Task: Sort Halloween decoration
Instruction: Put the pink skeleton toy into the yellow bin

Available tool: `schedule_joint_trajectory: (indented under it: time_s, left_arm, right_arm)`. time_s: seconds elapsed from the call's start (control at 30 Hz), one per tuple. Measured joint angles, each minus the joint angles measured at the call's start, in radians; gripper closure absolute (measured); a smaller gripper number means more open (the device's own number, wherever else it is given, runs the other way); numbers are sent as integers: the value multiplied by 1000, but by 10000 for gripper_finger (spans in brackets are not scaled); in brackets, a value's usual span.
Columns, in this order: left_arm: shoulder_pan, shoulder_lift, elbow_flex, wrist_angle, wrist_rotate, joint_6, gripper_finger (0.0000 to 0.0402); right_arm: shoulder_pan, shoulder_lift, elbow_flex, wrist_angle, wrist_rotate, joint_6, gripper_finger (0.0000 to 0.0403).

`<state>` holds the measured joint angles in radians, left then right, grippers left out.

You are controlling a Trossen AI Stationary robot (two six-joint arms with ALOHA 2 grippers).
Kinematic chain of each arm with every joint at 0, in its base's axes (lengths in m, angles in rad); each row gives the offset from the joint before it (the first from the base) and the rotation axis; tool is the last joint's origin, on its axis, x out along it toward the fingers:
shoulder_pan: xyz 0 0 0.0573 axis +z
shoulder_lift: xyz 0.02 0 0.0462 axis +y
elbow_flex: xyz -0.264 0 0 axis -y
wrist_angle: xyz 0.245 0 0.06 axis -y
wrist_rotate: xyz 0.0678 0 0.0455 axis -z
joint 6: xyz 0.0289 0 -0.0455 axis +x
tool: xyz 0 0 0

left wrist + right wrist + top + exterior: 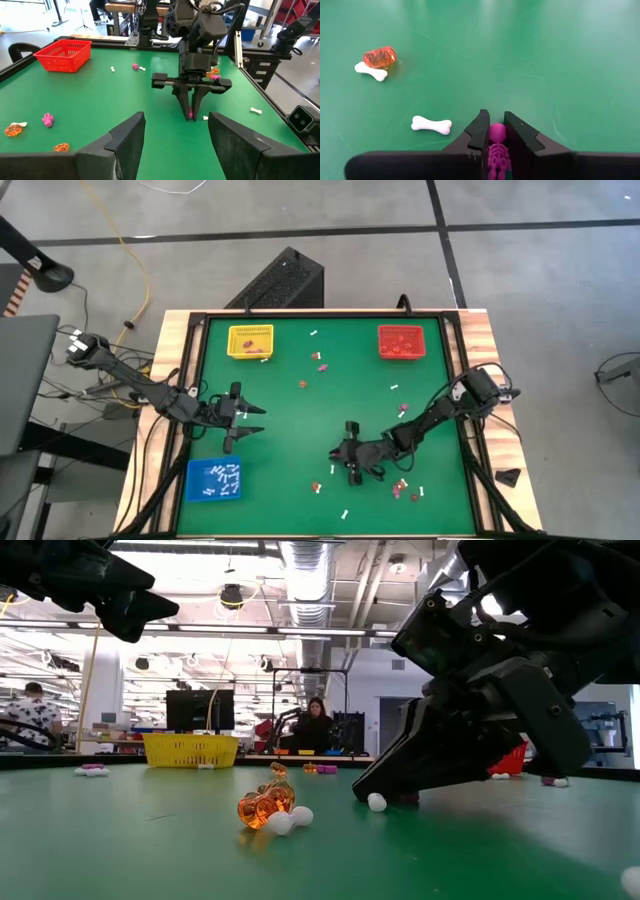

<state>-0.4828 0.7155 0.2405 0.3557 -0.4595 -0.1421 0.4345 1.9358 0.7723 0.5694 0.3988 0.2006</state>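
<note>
Now we see the right gripper (493, 131) pinched narrow on a purple skeleton (497, 150), its length running along the fingers, low on the green table (545, 55); a white bone (431, 124) lies just beside.

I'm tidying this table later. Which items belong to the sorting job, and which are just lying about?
Job:
- purple skeleton between the right gripper fingers
- white bone
- orange pumpkin
- yellow tray, red tray, blue tray

Lying about:
- black box behind the table
</note>
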Motion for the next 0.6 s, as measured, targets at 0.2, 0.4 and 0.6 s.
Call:
schedule_joint_trajectory:
  time_s: [0.2,0.4,0.6]
  left_arm:
    - [0,0,0,1,-1,0,194]
    - [0,0,0,1,-1,0,194]
    - [0,0,0,2,-1,0,194]
  right_arm:
    - [-52,-3,60,-11,-6,-146,326]
    - [-186,0,183,3,-14,-305,327]
    - [-386,23,358,13,-198,-357,327]
